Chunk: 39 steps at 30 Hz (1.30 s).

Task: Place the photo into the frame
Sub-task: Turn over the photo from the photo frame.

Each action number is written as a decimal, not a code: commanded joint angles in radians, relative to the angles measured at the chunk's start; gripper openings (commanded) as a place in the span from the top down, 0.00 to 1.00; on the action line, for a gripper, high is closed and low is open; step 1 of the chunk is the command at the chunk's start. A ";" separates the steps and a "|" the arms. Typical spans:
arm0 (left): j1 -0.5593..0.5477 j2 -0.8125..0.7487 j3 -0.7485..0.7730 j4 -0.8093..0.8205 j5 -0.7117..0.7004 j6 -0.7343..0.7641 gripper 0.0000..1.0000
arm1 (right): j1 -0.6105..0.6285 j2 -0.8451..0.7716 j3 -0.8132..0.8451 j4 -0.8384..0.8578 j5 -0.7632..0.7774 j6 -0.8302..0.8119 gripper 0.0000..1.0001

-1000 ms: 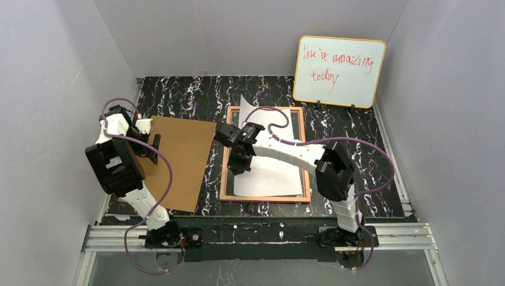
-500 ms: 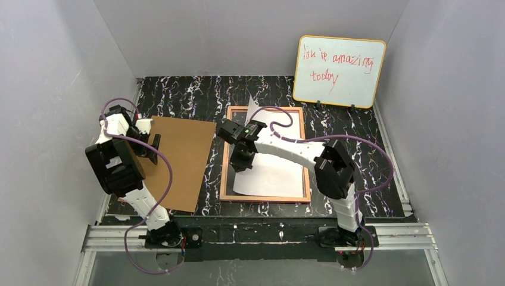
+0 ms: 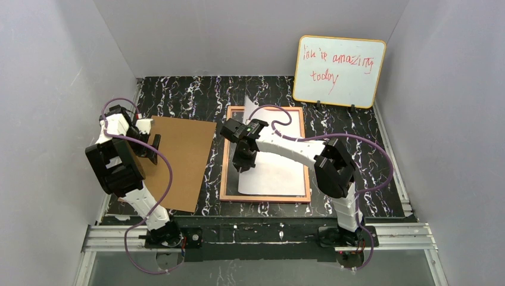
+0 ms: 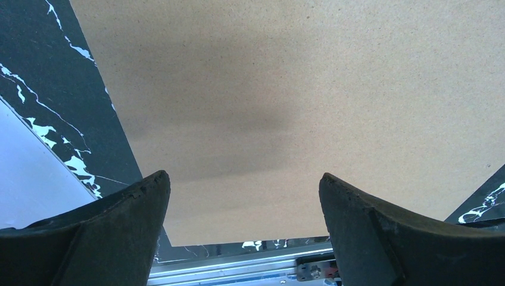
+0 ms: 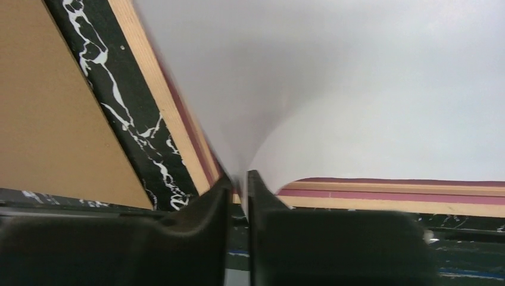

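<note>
The photo (image 3: 275,174) lies white back up inside the frame (image 3: 307,179), which lies flat with its orange-tan side up at the table's middle. The print's left edge is lifted and curls upward. My right gripper (image 3: 241,165) is shut on that raised edge. In the right wrist view the white photo (image 5: 357,89) bends up into the right gripper (image 5: 238,179), above the frame's pink and tan border (image 5: 387,196). My left gripper (image 3: 152,146) hovers open over the brown backing board (image 3: 178,161). Its wrist view shows the left gripper (image 4: 241,190) holding nothing above the board (image 4: 298,89).
A yellow-edged whiteboard (image 3: 339,71) with red writing leans against the back wall at the right. The backing board (image 5: 47,107) lies just left of the frame, a strip of black marbled table (image 3: 214,167) between them. Grey walls enclose three sides.
The right gripper has moved slightly right, drawing the photo's left edge up and inward; more dark pane shows along the frame's left side. The left arm has not moved.
</note>
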 commanded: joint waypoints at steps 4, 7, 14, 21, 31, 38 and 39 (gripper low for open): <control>-0.004 -0.030 0.005 -0.024 -0.001 0.019 0.04 | -0.013 -0.028 0.011 0.060 -0.054 -0.035 0.43; -0.004 -0.030 0.019 -0.031 0.000 0.020 0.04 | -0.013 -0.031 0.011 0.090 -0.072 -0.046 0.21; -0.004 -0.027 0.025 -0.033 -0.005 0.024 0.04 | -0.034 -0.093 -0.054 0.207 -0.113 -0.048 0.04; -0.004 0.007 0.077 0.004 -0.083 -0.022 0.05 | -0.034 -0.078 -0.013 0.307 -0.134 -0.091 0.01; 0.012 0.073 0.088 0.301 -0.460 -0.088 0.31 | 0.009 0.220 0.302 0.345 -0.256 -0.112 0.05; 0.013 0.136 0.023 0.423 -0.522 -0.105 0.38 | 0.012 0.327 0.334 0.387 -0.257 -0.095 0.05; 0.013 0.142 0.015 0.428 -0.516 -0.105 0.38 | 0.013 0.337 0.338 0.385 -0.260 -0.095 0.05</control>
